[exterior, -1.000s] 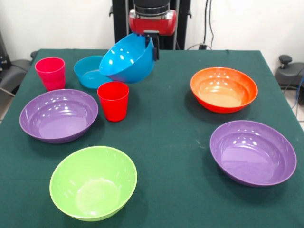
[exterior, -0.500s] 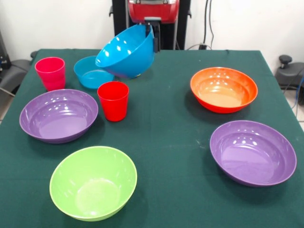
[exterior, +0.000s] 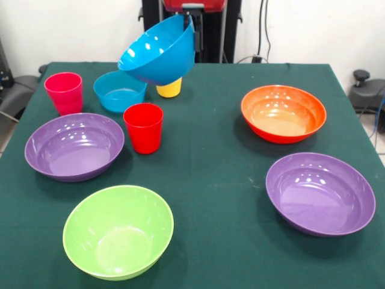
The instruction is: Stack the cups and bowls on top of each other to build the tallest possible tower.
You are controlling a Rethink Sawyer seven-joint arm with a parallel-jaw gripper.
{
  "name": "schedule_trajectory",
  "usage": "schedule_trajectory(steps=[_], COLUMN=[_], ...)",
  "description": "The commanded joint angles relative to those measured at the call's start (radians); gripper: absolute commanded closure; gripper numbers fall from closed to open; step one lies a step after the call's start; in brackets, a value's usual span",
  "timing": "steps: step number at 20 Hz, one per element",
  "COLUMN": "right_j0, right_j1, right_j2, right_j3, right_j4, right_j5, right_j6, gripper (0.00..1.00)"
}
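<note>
While the end effector [exterior: 194,27] grips the rim of the deep blue bowl [exterior: 157,57], that bowl hangs tilted above the bench [exterior: 216,180] near its far edge, over the yellow cup [exterior: 169,89], beside the smaller blue bowl [exterior: 120,91].

A dark green cloth [exterior: 228,180] covers the worktop [exterior: 355,144] from edge to edge. Behind it stands a plain white wall [exterior: 72,30], with black cables [exterior: 263,30] hanging down it right of centre. A pale floor [exterior: 370,123] shows past the right edge, evenly lit.
</note>
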Motion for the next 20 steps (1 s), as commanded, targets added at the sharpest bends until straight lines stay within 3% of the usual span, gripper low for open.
schedule_trajectory(steps=[1,8,17,20], right_j0=[-0.015,-0.053,-0.107,-0.12], right_j1=[-0.044,-0.083,-0.06,-0.034], right_j2=[0.094,0.136,0.167,0.152], right_j3=[0.062,0.048,-0.013,-0.011], right_j4=[-0.005,0.019,-0.023,-0.045], right_j5=[0.172,0.277,0.331,0.307], right_j6=[-0.044,-0.079,-0.105,-0.078], gripper=[1.0,1.0,1.0,1.0])
